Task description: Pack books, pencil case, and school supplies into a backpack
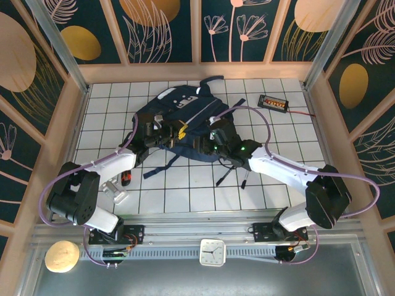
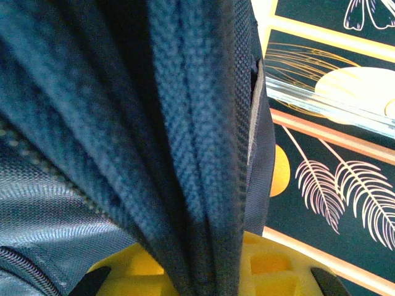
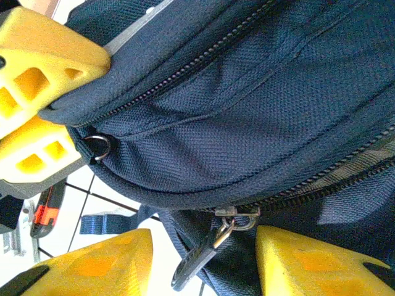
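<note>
The navy backpack (image 1: 185, 120) lies on the tiled table, back centre. My left gripper (image 1: 174, 131) is shut on a fold of its fabric, which runs between the yellow fingers (image 2: 274, 268) in the left wrist view. My right gripper (image 3: 203, 237) is open at the pack's lower right side. A dark zipper pull (image 3: 196, 265) hangs between its fingers (image 3: 308, 262), touching neither. The slider (image 3: 237, 213) sits just above, on a zipper line that is open to its right. The left gripper's fingers (image 3: 43, 92) clamp the pack's edge at the upper left of the right wrist view. The books, pencil case and school supplies are out of view.
A black box with orange lights (image 1: 273, 102) and its cable lies at the back right. The pack's dark straps (image 1: 162, 165) trail toward the near edge. A small black and orange object (image 1: 126, 179) lies by the left arm. Wooden walls (image 1: 74, 117) enclose the table.
</note>
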Controlling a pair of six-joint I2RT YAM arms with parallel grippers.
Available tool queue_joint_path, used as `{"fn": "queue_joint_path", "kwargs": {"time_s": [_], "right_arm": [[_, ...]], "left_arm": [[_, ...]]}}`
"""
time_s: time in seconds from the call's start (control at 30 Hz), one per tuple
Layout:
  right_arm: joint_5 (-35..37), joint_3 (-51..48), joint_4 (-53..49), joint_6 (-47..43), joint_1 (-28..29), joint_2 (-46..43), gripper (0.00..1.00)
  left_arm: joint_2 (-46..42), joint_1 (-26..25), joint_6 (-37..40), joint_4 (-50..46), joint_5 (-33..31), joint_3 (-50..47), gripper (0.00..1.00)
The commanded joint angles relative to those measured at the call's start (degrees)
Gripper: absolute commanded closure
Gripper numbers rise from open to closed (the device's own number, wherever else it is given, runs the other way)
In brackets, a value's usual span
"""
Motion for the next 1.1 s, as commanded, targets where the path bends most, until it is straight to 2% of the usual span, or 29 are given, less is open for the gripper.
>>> {"fn": "queue_joint_path", "kwargs": {"time_s": [0.0, 0.1, 0.2, 0.4, 0.43, 0.5, 0.6, 0.73, 0.87, 1.07], "right_arm": [[1.1, -0.7, -4.5, 0.2, 2.0, -0.3, 0.54], [2.0, -0.7, -5.3, 0.3, 2.1, 0.0, 0.58], [2.5, -0.3, -5.8, 0.4, 2.1, 0.1, 0.67], [2.8, -0.6, -8.4, 0.6, 2.1, -1.1, 0.98], [2.9, -0.8, -9.2, 0.5, 2.1, -1.8, 1.0], [3.5, -1.0, -11.6, -0.1, 1.9, -3.0, 1.0], [4.3, -2.3, -14.9, -1.9, 0.4, -5.2, 1.0], [2.2, -3.2, -16.9, -5.9, -5.7, -6.0, 1.0], [0.4, -1.9, -16.2, -10.6, -10.9, -4.6, 1.0], [-1.0, 3.2, -17.7, -16.2, -12.4, -0.2, 1.0]], "left_arm": [[-3.3, 0.3, -2.1, 9.4, 2.5, 2.8, 0.92], [-3.1, 0.3, -2.0, 9.5, 2.6, 2.9, 0.92], [-3.1, 0.3, -1.9, 9.2, 2.8, 2.9, 0.92], [-3.5, 0.3, -0.4, 8.0, 2.8, 2.4, 0.92], [-3.6, 0.4, 0.3, 7.3, 3.0, 2.2, 0.92], [-3.9, 0.9, 3.1, 4.4, 3.6, 2.6, 0.92], [-5.1, 2.7, 11.8, -4.9, 4.6, 4.3, 0.93], [-8.1, 6.3, 23.1, -18.0, 5.1, 5.0, 0.93], [-11.1, 10.8, 29.2, -24.0, 7.0, 2.3, 0.93], [-11.9, 17.4, 33.5, -24.8, 9.5, -2.5, 0.93]]}}
